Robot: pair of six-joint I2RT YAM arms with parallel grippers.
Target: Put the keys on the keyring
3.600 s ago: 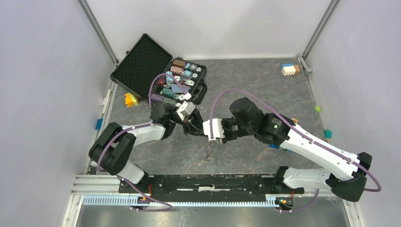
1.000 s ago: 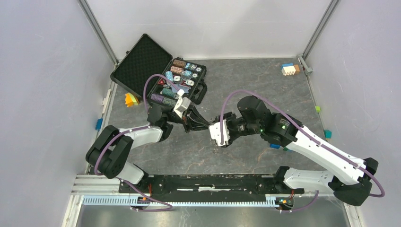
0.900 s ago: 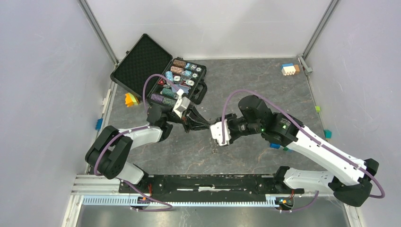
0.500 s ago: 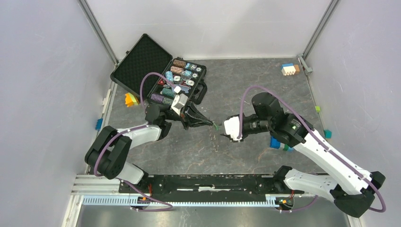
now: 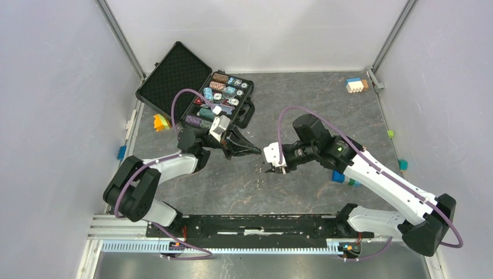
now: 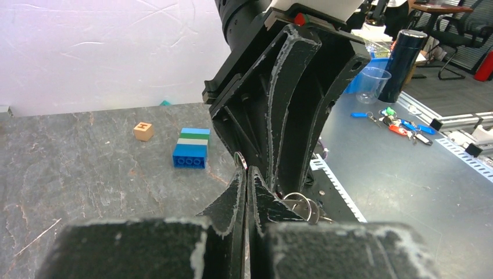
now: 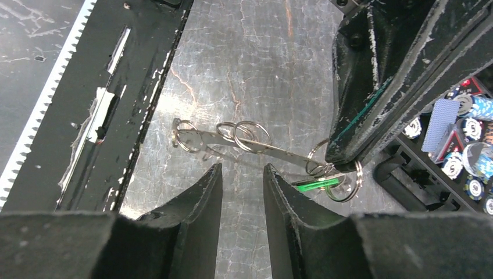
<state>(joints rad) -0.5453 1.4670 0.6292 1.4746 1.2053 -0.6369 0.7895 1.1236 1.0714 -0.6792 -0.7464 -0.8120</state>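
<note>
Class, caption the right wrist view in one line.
Left gripper pinches the keyring beside a green key; right gripper open.

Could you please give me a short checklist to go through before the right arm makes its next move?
1. Left gripper shut on the keyring: ok.
2. Right gripper has its jaws apart with nothing between them: ok.
3. Green key hangs by the keyring: ok. Whether it is threaded on: cannot tell.
4. Green key sits between the right fingers: not ok, it is off to one side.
5. Linked rings are clear of the right fingers: ok.
</note>
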